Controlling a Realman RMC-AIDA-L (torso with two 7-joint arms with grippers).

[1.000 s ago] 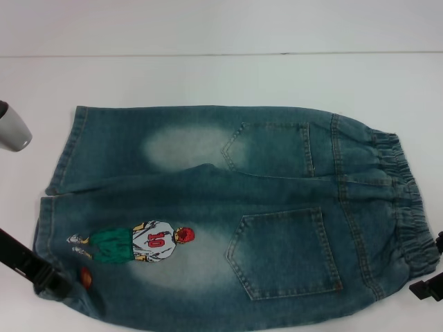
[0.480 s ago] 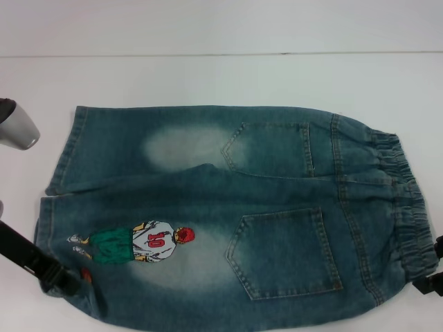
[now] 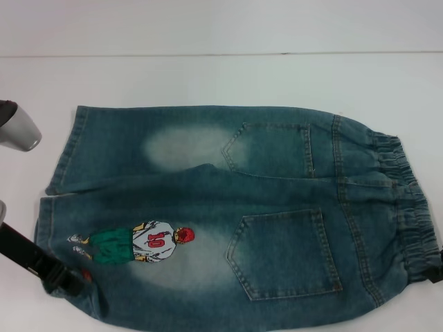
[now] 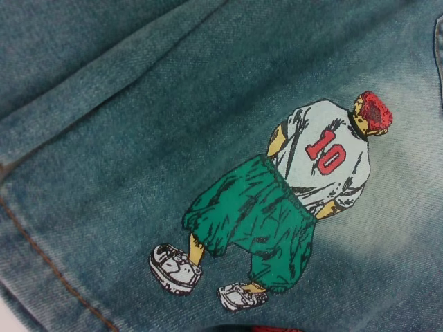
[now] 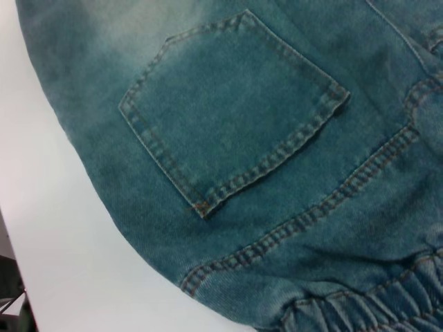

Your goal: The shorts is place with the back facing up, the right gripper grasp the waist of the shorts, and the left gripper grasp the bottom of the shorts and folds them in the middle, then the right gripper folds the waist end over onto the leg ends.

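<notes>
One pair of faded blue-green denim shorts (image 3: 228, 214) lies on one white table (image 3: 208, 76). It carries two stitched back patch pockets (image 3: 284, 252), two hemmed leg openings (image 3: 66, 149), and one printed cartoon figure (image 3: 135, 242).

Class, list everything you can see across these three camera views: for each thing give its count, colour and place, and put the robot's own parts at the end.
shorts: one, faded blue-green denim, flat on the table, back up, filling most of the head view.
waist: one, darker blue ruffled band, the shorts' right end.
leg ends: two, blue stitched hems, the shorts' left end.
back pockets: two, blue-green, near the waist.
cartoon figure print: one, white shirt with red 10, green trousers, red cap, on the near leg.
table: one, white, under the shorts.
left gripper: one, black, at the near leg's hem corner; its silver-white wrist sits at the left edge.
right gripper: one, black, barely in view at the near waist corner.
</notes>
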